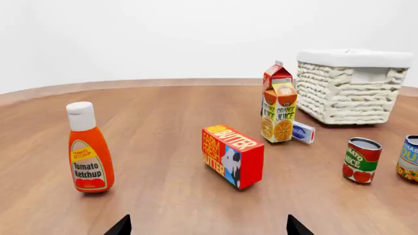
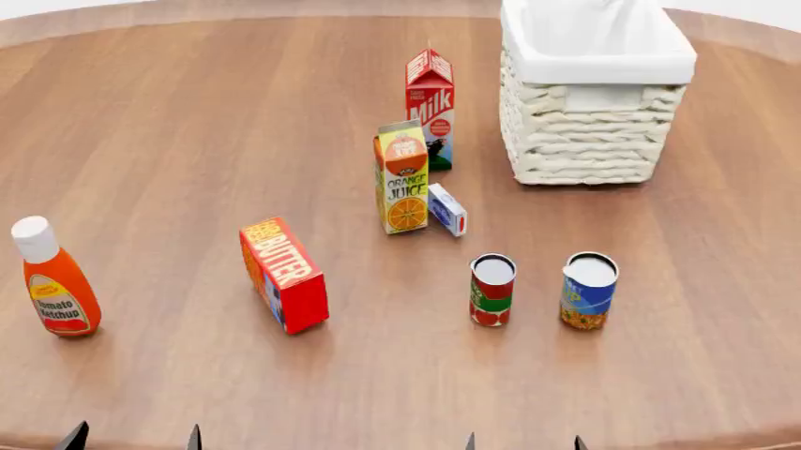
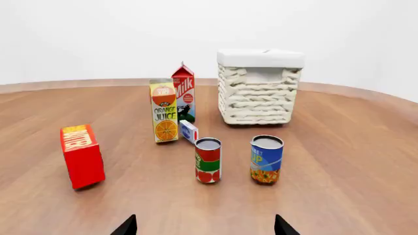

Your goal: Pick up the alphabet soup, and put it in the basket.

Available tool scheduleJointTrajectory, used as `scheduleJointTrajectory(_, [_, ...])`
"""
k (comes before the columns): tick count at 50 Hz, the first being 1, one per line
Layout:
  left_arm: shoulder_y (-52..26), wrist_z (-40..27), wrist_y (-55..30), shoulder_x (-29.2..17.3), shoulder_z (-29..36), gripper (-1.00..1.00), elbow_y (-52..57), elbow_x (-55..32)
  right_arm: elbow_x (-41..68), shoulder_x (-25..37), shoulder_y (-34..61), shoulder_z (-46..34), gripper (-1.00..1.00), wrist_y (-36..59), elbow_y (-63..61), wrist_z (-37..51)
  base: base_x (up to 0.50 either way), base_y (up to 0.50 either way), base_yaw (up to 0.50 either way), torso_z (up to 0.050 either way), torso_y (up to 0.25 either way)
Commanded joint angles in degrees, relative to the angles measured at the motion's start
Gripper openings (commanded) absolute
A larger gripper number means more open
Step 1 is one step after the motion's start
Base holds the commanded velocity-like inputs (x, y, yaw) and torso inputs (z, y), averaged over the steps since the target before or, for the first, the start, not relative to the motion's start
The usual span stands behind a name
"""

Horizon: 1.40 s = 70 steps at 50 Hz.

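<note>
Your alphabet soup (image 2: pixel 588 290) stands upright near the table's (image 2: pixel 150 122) front edge, just beside the red-and-green can (image 2: pixel 492 290) on its left, with bare wood between it and the basket (image 2: pixel 596 131) farther back. Both claws sit spread wide and empty (only fingertips show): the right gripper (image 3: pixel 203 226) hangs in front of the cans, the left gripper (image 1: pixel 207 226) faces the butter box (image 1: pixel 232 155).

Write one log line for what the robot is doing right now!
phase: not started | alphabet soup: upright on table, beside tomato can | basket: behind | left gripper: open, empty | right gripper: open, empty
</note>
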Motion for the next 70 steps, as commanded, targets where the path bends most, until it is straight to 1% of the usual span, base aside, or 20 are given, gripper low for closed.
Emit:
scheduleJointTrajectory(1, [0.02,-0.99,0.05,-0.9,1.1,1.0,0.06,-0.94,0.85,0.91,0.06,-1.26,1.0,0.03,0.16,0.99,0.0,0.0,0.0,0.0,0.0])
scheduleJointTrajectory(12, [0.12,-3.27,0.77,-2.69,3.34,1.0,0.35,-2.32,3.27,2.76,-0.47,-3.04,1.0,-1.22,-1.08,2.83,0.0,0.0,0.0,0.0,0.0])
scheduleJointTrajectory(14, [0.99,-3.22,2.56,-3.0,3.52,1.0,1.72,-2.84,4.92,3.0,-1.38,-2.84,1.0,-3.41,-2.26,2.22,0.0,0.0,0.0,0.0,0.0])
scheduleJointTrajectory(17, [2.23,-3.95,4.06,-3.36,3.51,1.0,3.81,-3.02,5.62,3.56,-2.86,-3.17,1.0,-3.85,-5.15,2.19,0.0,0.0,0.0,0.0,0.0])
scheduleJointTrajectory(18, [2.78,-4.22,4.99,-3.39,3.47,1.0,4.61,-3.14,6.19,3.56,-3.7,-3.08,1.0,-5.63,-6.25,2.06,0.0,0.0,0.0,0.0,0.0])
scheduleJointTrajectory(28, [8.06,-6.01,10.54,-4.62,3.7,1.0,12.35,-3.18,8.22,4.76,-8.48,-3.18,1.0,-9.05,-13.79,2.65,0.0,0.0,0.0,0.0,0.0])
scheduleJointTrajectory(30, [8.74,-6.25,11.28,-4.84,3.7,1.0,13.25,-3.37,8.38,4.98,-9.12,-3.32,1.0,-9.35,-14.73,2.8,0.0,0.0,0.0,0.0,0.0])
scheduleJointTrajectory(32, [9.98,-6.73,14.7,-5.03,3.6,1.0,14.1,-2.8,8.82,5.26,-10.56,-3.38,1.0,-10.37,-16.72,2.79,0.0,0.0,0.0,0.0,0.0])
scheduleJointTrajectory(41, [11.44,-8.48,17.02,-5.7,3.26,1.0,15.65,-2.33,10.2,6.27,-13.68,-3.67,1.0,-13.43,-20.53,2.9,0.0,0.0,0.0,0.0,0.0])
scheduleJointTrajectory(46, [13.06,-8.96,19.7,-6.27,2.93,1.0,17.52,-3.38,11.27,6.67,-14.46,-2.99,1.0,-14.52,-21.59,3.67,0.0,0.0,0.0,0.0,0.0])
scheduleJointTrajectory(54, [12.76,-9.88,20.02,-6.7,2.96,1.0,17.24,-4.37,13.87,7.29,-13.82,-2.89,1.0,-13.55,-21.37,4.21,0.0,-0.03,0.0,0.0,0.0])
scheduleJointTrajectory(70, [12.51,-10.75,20.45,-7.62,4.44,1.0,16.82,-4.23,15.42,8.24,-13.01,-3.36,1.0,-12.61,-20.74,5.37,0.0,-0.21,0.0,0.0,0.0])
